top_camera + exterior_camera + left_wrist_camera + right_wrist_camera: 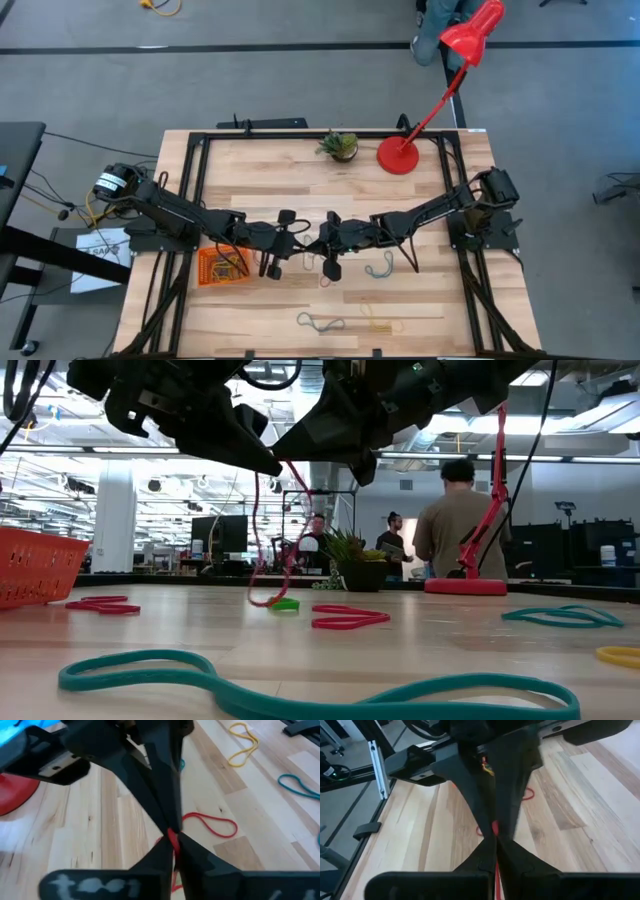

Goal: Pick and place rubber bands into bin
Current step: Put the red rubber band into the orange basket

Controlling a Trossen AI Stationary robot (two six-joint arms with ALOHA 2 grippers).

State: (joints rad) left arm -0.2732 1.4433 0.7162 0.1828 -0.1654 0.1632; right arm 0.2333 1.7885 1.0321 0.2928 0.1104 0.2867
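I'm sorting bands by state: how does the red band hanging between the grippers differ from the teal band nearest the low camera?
The red band hangs off the table, pinched where the left gripper and right gripper meet; the teal band lies flat and untouched. The red band is pulled into a long narrow loop; the teal band sprawls wavy. Both are thin loops, neither in the bin.

Two dark grippers meet tip to tip above the table (420,635), a red rubber band (268,550) dangling between them — orange bin (35,565) far left, teal band (300,690) nearest, person (460,520) behind.
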